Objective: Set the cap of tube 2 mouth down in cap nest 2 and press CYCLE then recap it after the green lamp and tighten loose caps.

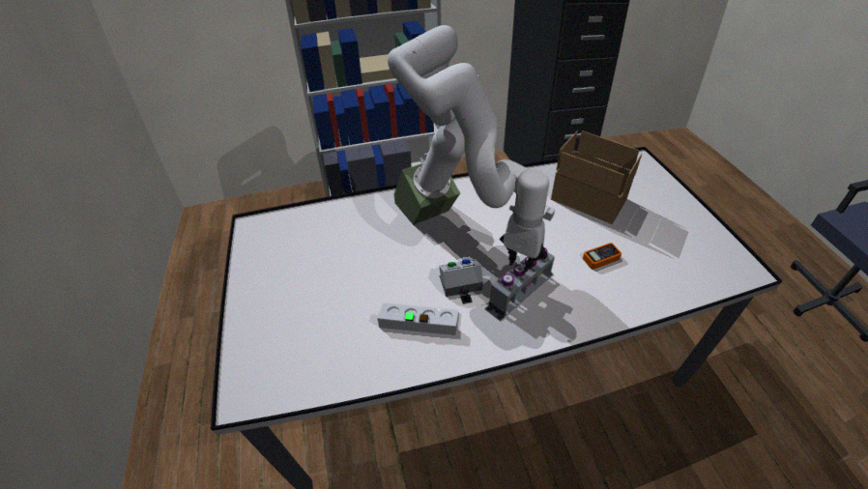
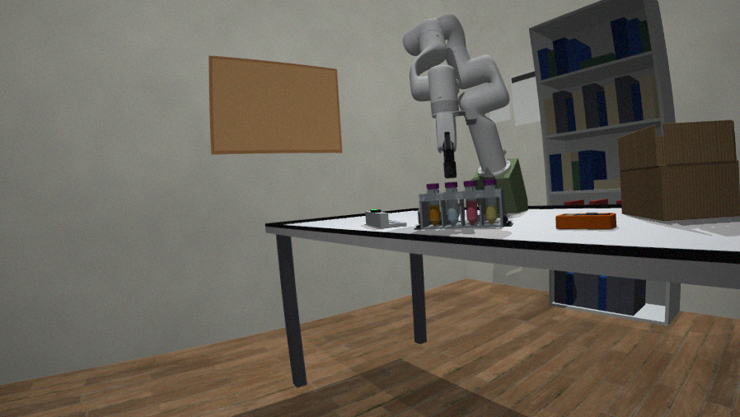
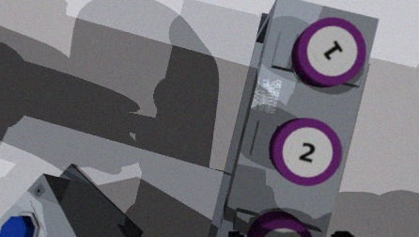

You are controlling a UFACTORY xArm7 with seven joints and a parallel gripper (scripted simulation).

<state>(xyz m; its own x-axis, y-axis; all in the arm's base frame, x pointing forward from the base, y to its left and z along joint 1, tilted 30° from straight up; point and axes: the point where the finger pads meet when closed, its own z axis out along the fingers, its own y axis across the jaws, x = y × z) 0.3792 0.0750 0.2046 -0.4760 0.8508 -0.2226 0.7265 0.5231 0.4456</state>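
A: Where is the gripper (image 2: 449,172) placed?

B: It is held above the decapping station (image 1: 521,285), over the tube row and clear of the caps, as seen in the exterior view. The fingers are set partway apart and nothing is gripped between them.

A: How is the station laid out?

B: It is set toward the middle of the table (image 1: 291,267), nearer the long edge opposite the arm's base (image 1: 405,200). All four purple caps are seated on their tubes. In the wrist view, cap 1 (image 3: 329,52) and cap 2 (image 3: 305,151) are read by their numerals, and a third cap (image 3: 277,226) is cut off by the lower border.

A: And the cap tray?

B: The cap tray (image 1: 419,320) is found closer to that same long edge, apart from the station. All four nests are seen without caps, and the green lamp (image 1: 410,315) is lit.

A: The keys?

B: The key housing (image 1: 460,276) is set just beside the station, with the green key (image 1: 450,265) and blue key (image 1: 466,261) on top. Whether either is lit cannot be told.
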